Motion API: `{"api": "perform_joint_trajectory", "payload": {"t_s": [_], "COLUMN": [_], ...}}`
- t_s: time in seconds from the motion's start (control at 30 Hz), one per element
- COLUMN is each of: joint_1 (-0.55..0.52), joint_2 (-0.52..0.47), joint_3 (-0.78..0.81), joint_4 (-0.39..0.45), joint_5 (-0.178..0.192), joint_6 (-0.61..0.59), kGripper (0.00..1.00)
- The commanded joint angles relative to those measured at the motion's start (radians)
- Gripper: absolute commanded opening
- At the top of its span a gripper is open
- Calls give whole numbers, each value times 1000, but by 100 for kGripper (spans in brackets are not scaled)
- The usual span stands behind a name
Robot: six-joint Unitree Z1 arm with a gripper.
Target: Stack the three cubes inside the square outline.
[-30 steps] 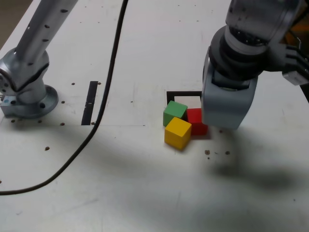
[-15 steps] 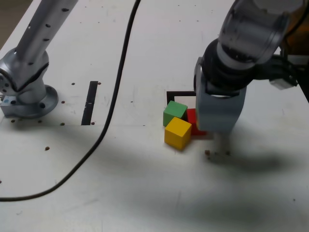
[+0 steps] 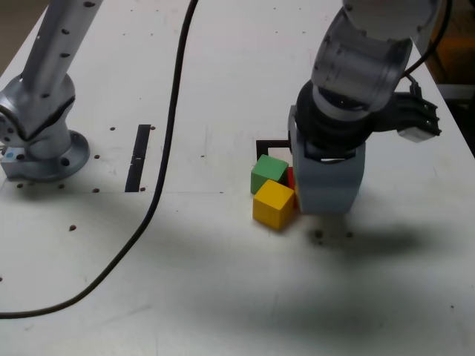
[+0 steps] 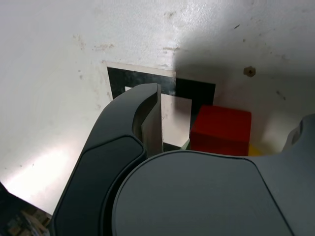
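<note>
In the exterior view my gripper (image 3: 326, 194) hangs low over the square outline (image 3: 272, 144) and hides most of it. Only a sliver of the red cube (image 3: 291, 178) shows past the gripper's body. The green cube (image 3: 268, 173) sits on the outline's side towards the exterior view's left, and the yellow cube (image 3: 273, 204) rests just in front of it. In the wrist view my gripper (image 4: 229, 108) is open, with the red cube (image 4: 221, 130) between its spread jaws, untouched, at a corner of the square outline (image 4: 142, 78). One finger (image 4: 145, 115) stands over the white centre.
The arm's base (image 3: 44, 141) is bolted at the exterior view's left. A black cable (image 3: 167, 141) trails across the table past a straight black tape strip (image 3: 138, 157). Small dark specks (image 3: 319, 235) lie near the cubes.
The gripper has moved towards the exterior view's left and down over the red cube, hiding most of it and the outline. The cubes have stayed put.
</note>
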Motion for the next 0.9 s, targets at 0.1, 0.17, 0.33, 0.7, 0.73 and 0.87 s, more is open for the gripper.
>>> {"api": "perform_joint_trajectory", "payload": {"t_s": [0.1, 0.17, 0.33, 0.7, 0.73, 0.87], "joint_1": [-1, -1, -1, -1, -1, -1], "joint_2": [-19, -23, -31, -44, -43, -32], "joint_3": [22, 23, 26, 31, 30, 24], "joint_4": [-26, -22, -17, -14, -16, -27], "joint_5": [-2, -6, -17, -38, -38, -37], "joint_6": [-3, -3, -3, -10, -10, -10], "kGripper": [99, 97, 93, 83, 83, 89]}}
